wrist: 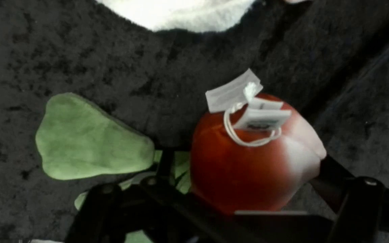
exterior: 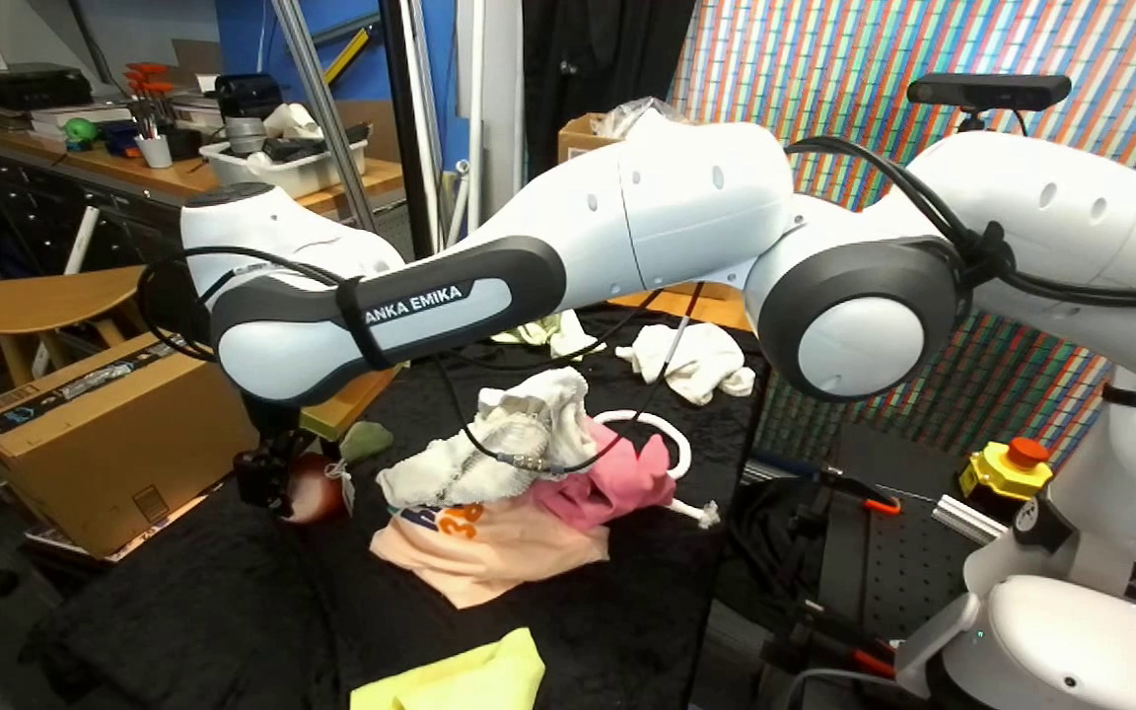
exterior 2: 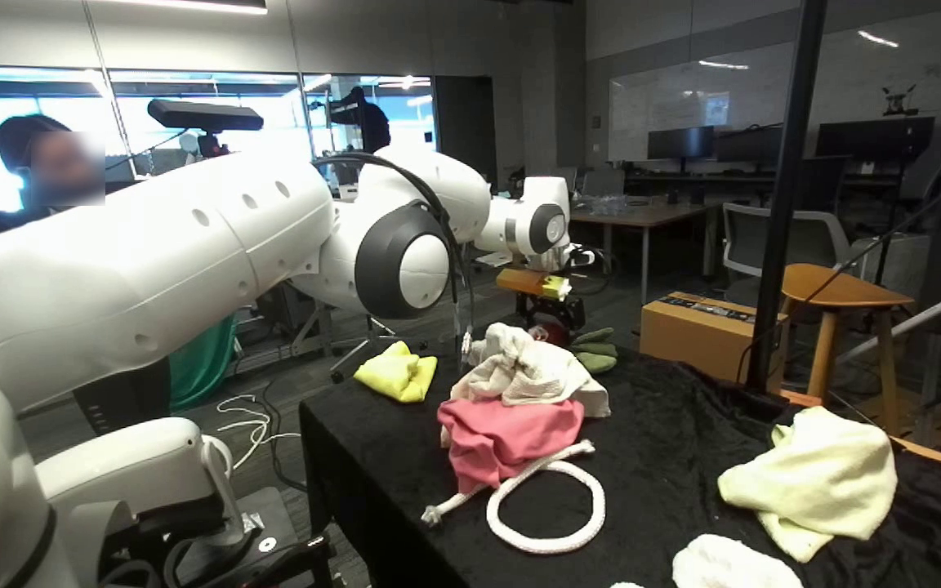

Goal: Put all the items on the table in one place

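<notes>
Item: one red-and-white plush [wrist: 235, 168], green-leaved, apparently resting on the black surface [exterior: 617, 631]; your gripper [wrist: 248, 157] stands spread around its body, not yet closed, presumably so that you can squeeze the round part. Items, near by: off-white cloth [exterior: 489, 454] and pink cloth [exterior: 607, 493] upon a printed cream cloth [exterior: 499, 557], white rope loop [exterior 2: 597, 502] at the pink's edge, likely heaped as your gathering place; lying apart, yellow cloth [exterior: 460, 680], pale yellow-green cloth [exterior 2: 813, 474] and a second white cloth [exterior: 711, 365]. Containers, off the surface: cardboard box [exterior: 124, 444], taped, contents unseen; white tub [exterior: 297, 179], filled with oddments [exterior: 304, 150] hard to identify
</notes>
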Robot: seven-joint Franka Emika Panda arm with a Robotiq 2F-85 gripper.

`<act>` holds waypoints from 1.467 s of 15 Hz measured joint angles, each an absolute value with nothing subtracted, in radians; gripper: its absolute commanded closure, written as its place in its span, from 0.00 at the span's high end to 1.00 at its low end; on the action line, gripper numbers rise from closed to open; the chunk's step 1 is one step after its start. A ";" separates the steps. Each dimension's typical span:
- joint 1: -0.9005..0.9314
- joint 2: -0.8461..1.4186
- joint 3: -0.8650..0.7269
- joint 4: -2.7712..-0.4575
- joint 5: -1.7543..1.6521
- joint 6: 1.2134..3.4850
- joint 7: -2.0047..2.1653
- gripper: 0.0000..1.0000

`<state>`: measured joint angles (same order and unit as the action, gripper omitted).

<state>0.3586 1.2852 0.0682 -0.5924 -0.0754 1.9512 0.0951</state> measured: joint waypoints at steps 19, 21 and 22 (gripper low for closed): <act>0.361 1.276 0.021 -0.539 -0.095 1.870 0.081 0.09; 0.355 1.265 0.021 -0.526 -0.095 1.846 0.081 0.09; 0.350 1.256 0.021 -0.524 -0.095 1.834 0.081 0.09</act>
